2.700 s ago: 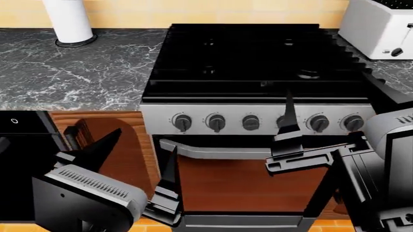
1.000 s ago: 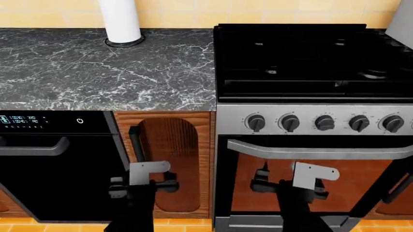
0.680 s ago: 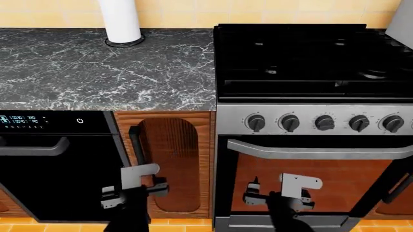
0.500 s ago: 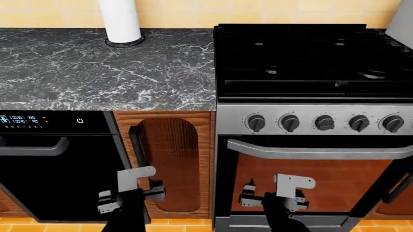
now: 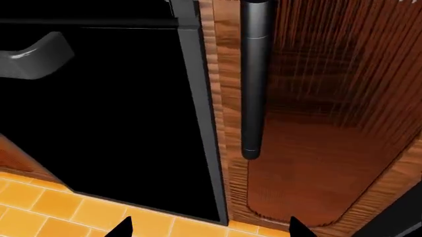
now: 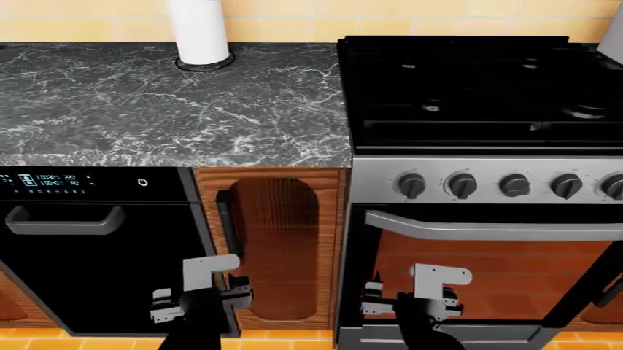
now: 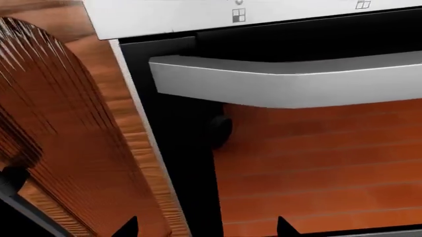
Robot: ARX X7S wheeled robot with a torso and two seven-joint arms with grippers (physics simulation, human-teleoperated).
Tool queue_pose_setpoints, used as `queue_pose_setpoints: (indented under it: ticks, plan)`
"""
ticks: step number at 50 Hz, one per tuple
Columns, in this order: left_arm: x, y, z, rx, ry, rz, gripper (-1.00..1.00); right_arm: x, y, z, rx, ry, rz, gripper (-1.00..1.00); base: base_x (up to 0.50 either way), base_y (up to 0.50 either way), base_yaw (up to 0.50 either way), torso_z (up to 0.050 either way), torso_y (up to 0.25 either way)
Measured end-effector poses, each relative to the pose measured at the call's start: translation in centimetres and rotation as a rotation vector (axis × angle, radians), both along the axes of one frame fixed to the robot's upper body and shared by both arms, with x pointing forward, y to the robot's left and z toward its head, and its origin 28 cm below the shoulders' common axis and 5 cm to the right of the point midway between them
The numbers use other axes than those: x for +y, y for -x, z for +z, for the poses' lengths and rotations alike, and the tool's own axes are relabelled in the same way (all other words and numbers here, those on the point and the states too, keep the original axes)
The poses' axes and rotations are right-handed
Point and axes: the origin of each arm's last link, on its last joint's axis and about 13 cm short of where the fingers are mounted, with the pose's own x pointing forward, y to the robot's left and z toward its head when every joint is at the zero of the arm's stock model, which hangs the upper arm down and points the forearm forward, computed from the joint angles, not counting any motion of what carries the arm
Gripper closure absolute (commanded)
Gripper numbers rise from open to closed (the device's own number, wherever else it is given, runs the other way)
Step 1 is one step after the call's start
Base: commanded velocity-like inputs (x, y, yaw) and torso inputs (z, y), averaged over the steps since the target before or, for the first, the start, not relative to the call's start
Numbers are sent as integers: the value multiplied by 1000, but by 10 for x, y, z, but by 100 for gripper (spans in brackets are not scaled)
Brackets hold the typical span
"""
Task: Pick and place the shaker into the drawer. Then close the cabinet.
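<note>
**Both arms low in front of the cabinets, no shaker or drawer to be seen**

So the head view looks down on a dark grey marbled stone countertop (image 6: 175, 102) with a white cylinder standing in a black ring (image 6: 200, 33) at the back by the yellow tiled wall. To its right sits the black gas stove with a row of round dark knobs (image 6: 486, 95), and under it the oven door with a long silver bar handle (image 6: 497, 226).

Under the counter there's a black dishwasher with a lit panel and grey handle (image 6: 93, 248), and right beside it the narrow wood door with a ribbed arched panel (image 6: 277, 248) and a tall black bar handle (image 5: 254, 79) (that's not the drawer).

The left gripper (image 6: 200, 300) hangs low in front of the dishwasher's right edge, just beside that narrow door. Its wrist view shows two black fingertips (image 5: 122, 228) set well apart, nothing between them. The right gripper (image 6: 411, 300) hangs in front of the oven door's lower left, fingertips (image 7: 126, 228) also spread wide and empty.

The shaker and the drawer don't show in any view, so I can't say where they are.
</note>
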Motion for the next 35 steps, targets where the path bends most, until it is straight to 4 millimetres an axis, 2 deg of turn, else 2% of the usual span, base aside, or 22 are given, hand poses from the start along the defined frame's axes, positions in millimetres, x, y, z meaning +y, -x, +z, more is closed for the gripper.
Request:
queue_pose_setpoints:
  ticks: [11,14,20,35]
  plan:
    - [0,0,0,-2,-13,-12,-100,2,0,0,-6,7,18,-100,13,500,0,0,0]
    - [1,1,-1,1,-16,-14,-100,3,1,0,-5,6,22,-100,369,363,0,0,0]
    - [1,1,-1,-3,-23,-21,-100,3,1,0,-9,3,27,-100,500,12,0,0,0]
    - [-2,1,-1,-19,-40,-50,-100,2,0,1,-10,0,23,-100,5,0,0,0,0]
